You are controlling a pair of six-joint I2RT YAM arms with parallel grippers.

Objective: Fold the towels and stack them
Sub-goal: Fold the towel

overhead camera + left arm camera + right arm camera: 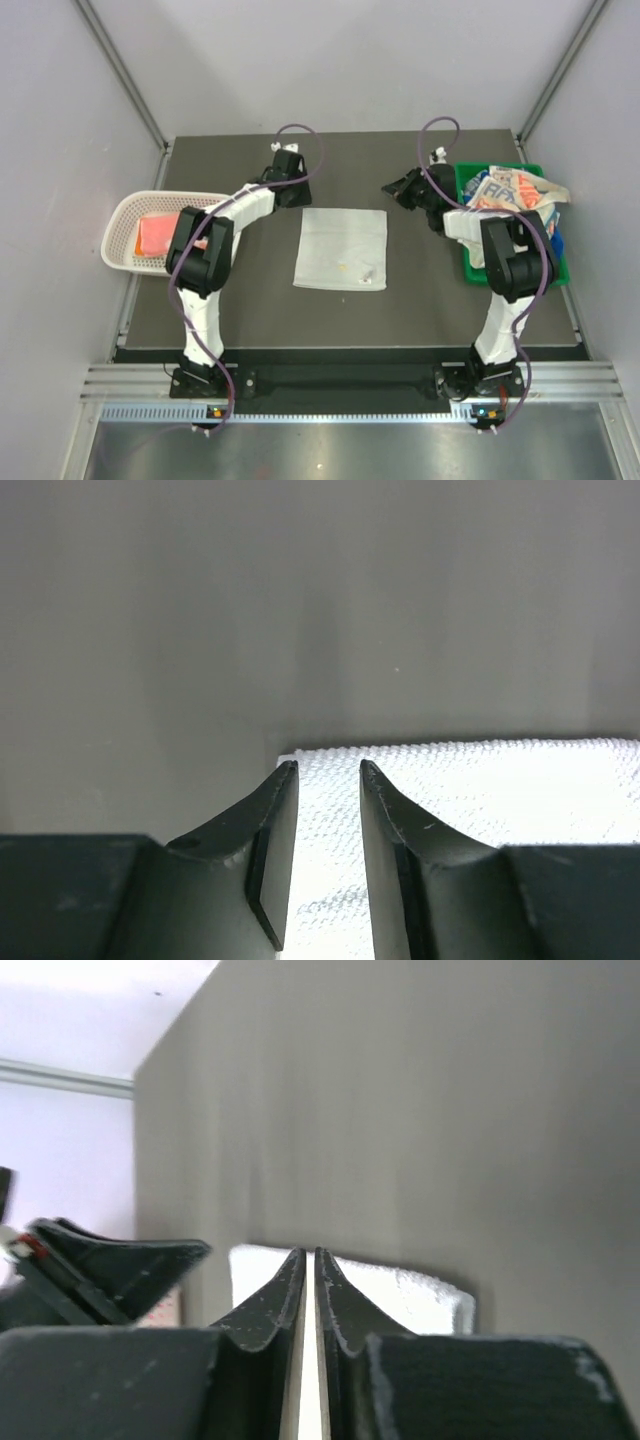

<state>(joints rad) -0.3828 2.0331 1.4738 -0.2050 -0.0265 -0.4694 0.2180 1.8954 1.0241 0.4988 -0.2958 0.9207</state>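
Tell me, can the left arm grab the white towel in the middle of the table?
Probably yes. The left gripper hovers at the far left corner of the white towel, its jaws apart and empty, and nothing lies between them.

Even, bright overhead light, soft shadows; glare on white towel (pixel 480 790) in L wrist view.

Dark table (pixel 250 320) between pale grey walls (pixel 350 60)

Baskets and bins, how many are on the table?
2. The white mesh basket sits at the left edge; the green bin sits at the right edge. None seems hidden.
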